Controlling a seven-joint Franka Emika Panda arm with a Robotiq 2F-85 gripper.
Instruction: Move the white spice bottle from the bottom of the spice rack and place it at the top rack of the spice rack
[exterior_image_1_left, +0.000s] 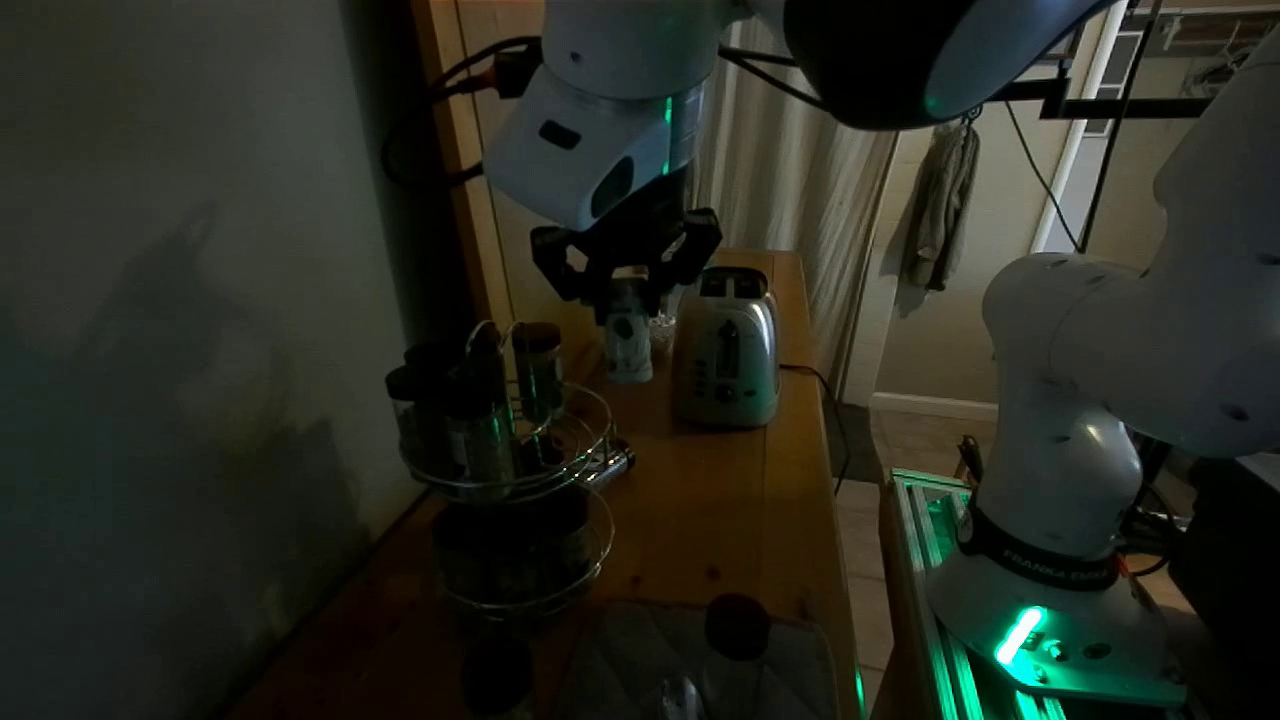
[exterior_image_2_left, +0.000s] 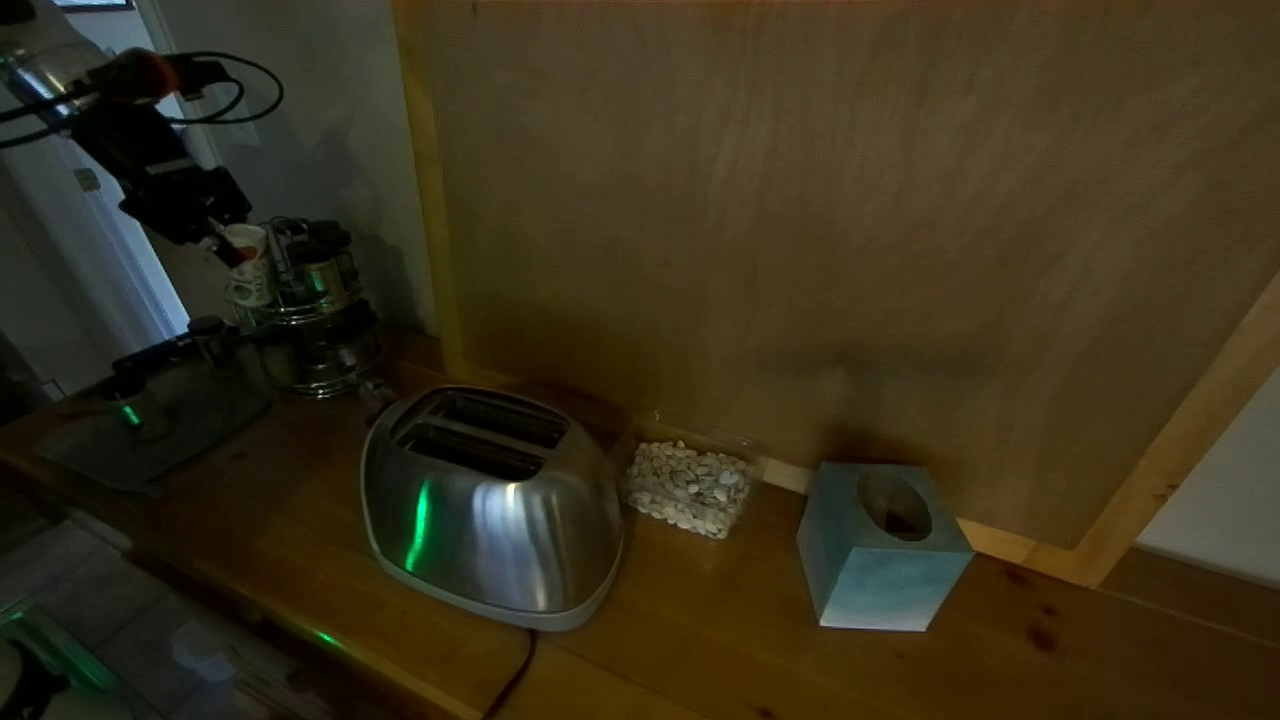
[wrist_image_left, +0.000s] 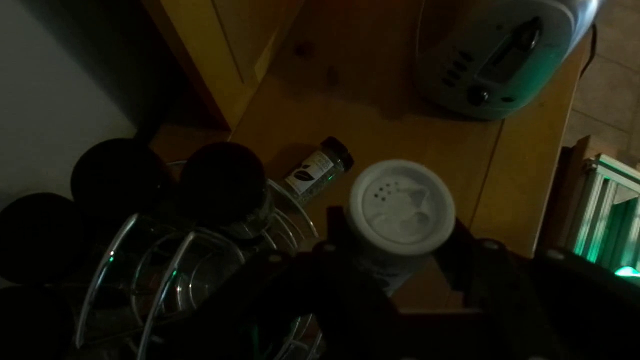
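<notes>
The white spice bottle (exterior_image_1_left: 628, 352) is clasped around its upper part by my gripper (exterior_image_1_left: 627, 303), roughly upright and raised over the table. Its pale perforated lid faces up in the wrist view, where the bottle (wrist_image_left: 402, 207) stands between both dark fingers. The spice rack (exterior_image_1_left: 575, 466), a two-tier wire carousel, is beside it; in the wrist view the rack's wire handle (wrist_image_left: 172, 275) is left of my gripper. Dark-capped jars (exterior_image_1_left: 540, 368) occupy part of the top tier. In an exterior view the bottle (exterior_image_2_left: 250, 285) overlaps the rack's upper tier, so the gap is hard to judge.
A small dark-capped bottle (wrist_image_left: 317, 170) lies on its side on the table near the rack. The toaster (exterior_image_1_left: 728, 350) stands beyond. A mat (exterior_image_1_left: 620, 650) with jars is in front, and a wall (exterior_image_1_left: 200, 400) borders the rack. A pebble box (exterior_image_2_left: 690, 485) sits behind the toaster.
</notes>
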